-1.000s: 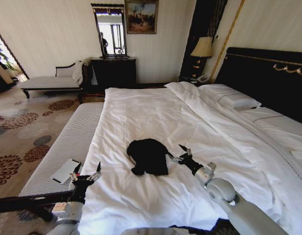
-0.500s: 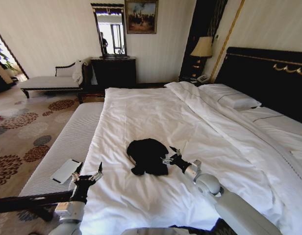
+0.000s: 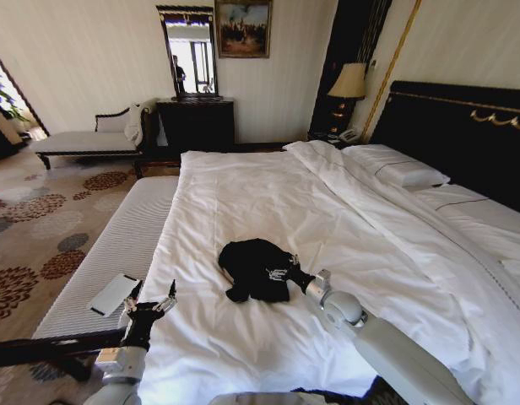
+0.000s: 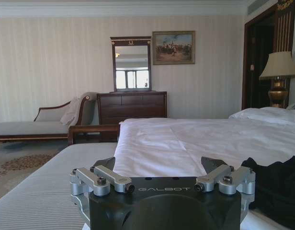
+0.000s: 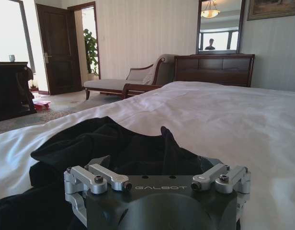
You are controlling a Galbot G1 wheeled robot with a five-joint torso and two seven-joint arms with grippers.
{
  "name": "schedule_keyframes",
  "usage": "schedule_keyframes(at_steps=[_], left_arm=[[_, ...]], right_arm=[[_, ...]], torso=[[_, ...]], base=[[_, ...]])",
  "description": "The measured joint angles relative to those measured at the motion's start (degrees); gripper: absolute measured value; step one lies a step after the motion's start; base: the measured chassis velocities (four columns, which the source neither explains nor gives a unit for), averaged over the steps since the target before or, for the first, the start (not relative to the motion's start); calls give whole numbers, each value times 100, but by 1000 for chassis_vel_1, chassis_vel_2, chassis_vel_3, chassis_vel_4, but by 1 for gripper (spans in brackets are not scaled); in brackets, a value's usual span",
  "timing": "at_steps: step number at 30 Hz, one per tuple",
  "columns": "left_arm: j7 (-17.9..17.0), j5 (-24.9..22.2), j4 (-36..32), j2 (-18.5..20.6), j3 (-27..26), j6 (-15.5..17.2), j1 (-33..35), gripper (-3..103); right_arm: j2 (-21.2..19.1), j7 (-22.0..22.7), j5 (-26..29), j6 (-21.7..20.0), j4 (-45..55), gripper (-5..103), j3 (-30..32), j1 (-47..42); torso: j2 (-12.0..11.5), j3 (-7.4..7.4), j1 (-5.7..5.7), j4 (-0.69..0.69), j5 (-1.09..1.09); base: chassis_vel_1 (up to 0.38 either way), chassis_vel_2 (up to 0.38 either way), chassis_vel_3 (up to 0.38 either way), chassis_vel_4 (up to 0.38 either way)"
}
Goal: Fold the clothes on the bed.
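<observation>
Where black T-shirt (image 3: 255, 268) lies crumpled on bed (image 3: 344, 219) — right claw (image 3: 281, 273) over its edge, fingers spread.

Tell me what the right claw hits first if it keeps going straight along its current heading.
Almost certainly the black T-shirt: the right claw already sits at its near edge, pointing into the crumpled fabric, which lies on the white duvet.

"GALBOT" in pale letters on the black body of the left gripper (image 4: 164, 175) in the left wrist view, the same word "GALBOT" on the black body of the right gripper (image 5: 157, 165) in the right wrist view, no other text readable
</observation>
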Motion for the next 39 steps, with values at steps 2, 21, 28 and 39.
schedule_keyframes(at_steps=[2,21,28,39], left_arm=[[0,-1,-27,-1,-6,0,23,100],[-9,49,-111,34,12,-7,38,100],[-9,59,-130,16,2,-22,40,100],[-9,73,-140,-14,-44,-35,62,100]], right_arm=[[62,-13,-29,27,-135,100,80,-40],[95,-59,-133,93,-355,79,109,-81],[92,-67,-138,109,-464,76,69,-31],[152,-111,-146,109,-674,73,-128,164]], torso=[[1,0,0,0,1],[1,-1,0,0,0],[1,-1,0,0,1],[1,0,0,0,0]], base=[[0,0,0,0],[0,0,0,0],[0,0,0,0],[0,0,0,0]])
